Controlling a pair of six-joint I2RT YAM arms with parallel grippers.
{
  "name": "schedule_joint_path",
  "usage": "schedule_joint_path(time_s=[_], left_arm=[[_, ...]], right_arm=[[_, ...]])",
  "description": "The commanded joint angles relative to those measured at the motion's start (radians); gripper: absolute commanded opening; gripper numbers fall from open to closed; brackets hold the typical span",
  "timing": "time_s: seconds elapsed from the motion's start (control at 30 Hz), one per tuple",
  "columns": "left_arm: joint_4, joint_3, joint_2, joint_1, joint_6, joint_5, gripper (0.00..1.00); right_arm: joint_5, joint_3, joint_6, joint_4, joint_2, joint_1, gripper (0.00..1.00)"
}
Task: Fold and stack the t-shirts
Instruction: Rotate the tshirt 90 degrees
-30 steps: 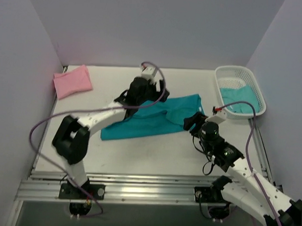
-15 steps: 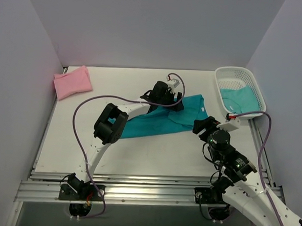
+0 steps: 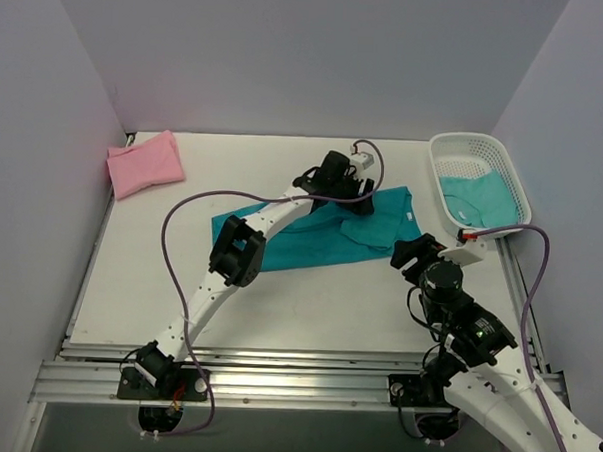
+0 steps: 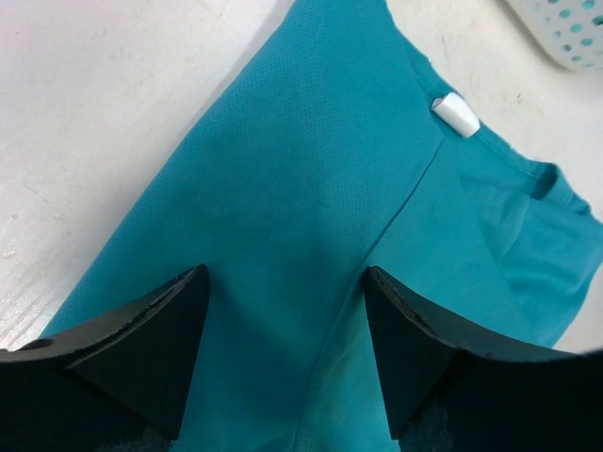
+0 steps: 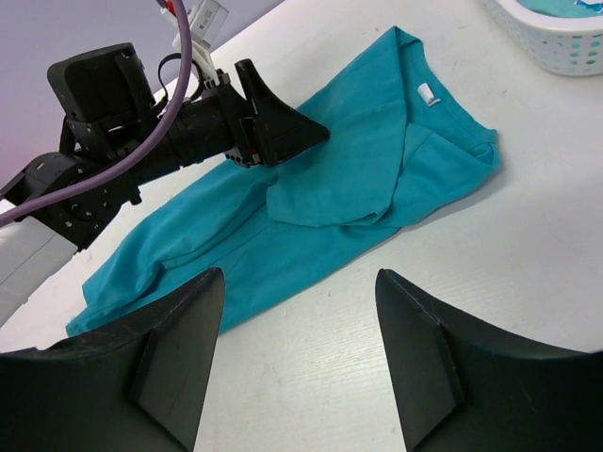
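A teal t-shirt (image 3: 311,241) lies crumpled lengthwise mid-table, its collar end to the right and one flap folded over. It also shows in the left wrist view (image 4: 311,188) with its white neck label (image 4: 455,115), and in the right wrist view (image 5: 330,179). My left gripper (image 3: 355,195) is open just above the shirt's collar end (image 4: 287,282), holding nothing. My right gripper (image 3: 410,253) is open and empty over bare table (image 5: 300,278), just in front of the shirt's right end. A folded pink t-shirt (image 3: 144,162) lies at the back left.
A white mesh basket (image 3: 513,185) stands at the back right with more teal shirts (image 3: 478,199) inside; its rim shows in the right wrist view (image 5: 565,42). The left arm (image 3: 235,251) reaches diagonally across the table. Walls close in the left, back and right sides.
My left gripper has swung rightward along the teal shirt towards its collar, and the shirt has shifted right. My right gripper has shifted slightly to the right.
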Motion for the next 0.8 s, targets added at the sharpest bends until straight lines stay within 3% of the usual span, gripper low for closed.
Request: schedule_joint_path(time_s=[0.0, 0.03, 0.13, 0.3, 0.53, 0.63, 0.73, 0.77], left_arm=[[-0.297, 0.155, 0.081, -0.016, 0.06, -0.043, 0.75], [-0.315, 0.177, 0.099, -0.014, 0.059, -0.066, 0.63], [-0.354, 0.196, 0.102, 0.009, 0.051, -0.132, 0.52], [-0.41, 0.22, 0.11, 0.131, -0.041, -0.157, 0.53], [-0.369, 0.275, 0.163, 0.34, -0.154, -0.12, 0.56], [-0.309, 0.291, 0.179, 0.43, -0.237, -0.049, 0.56], [-0.19, 0.219, 0.154, 0.509, -0.338, -0.014, 0.57], [-0.085, 0.166, 0.144, 0.526, -0.371, 0.006, 0.59]], right_arm=[[0.057, 0.049, 0.005, -0.013, -0.018, 0.009, 0.6], [0.059, 0.052, 0.003, -0.014, -0.017, 0.009, 0.6], [0.06, 0.06, -0.007, -0.008, -0.008, 0.009, 0.57], [0.06, 0.075, -0.024, 0.013, 0.023, 0.009, 0.56], [0.062, 0.089, -0.041, 0.045, 0.072, 0.009, 0.56], [0.06, 0.098, -0.044, 0.049, 0.092, 0.009, 0.56], [0.059, 0.101, -0.043, 0.053, 0.101, 0.009, 0.56], [0.059, 0.1, -0.041, 0.053, 0.103, 0.009, 0.56]])
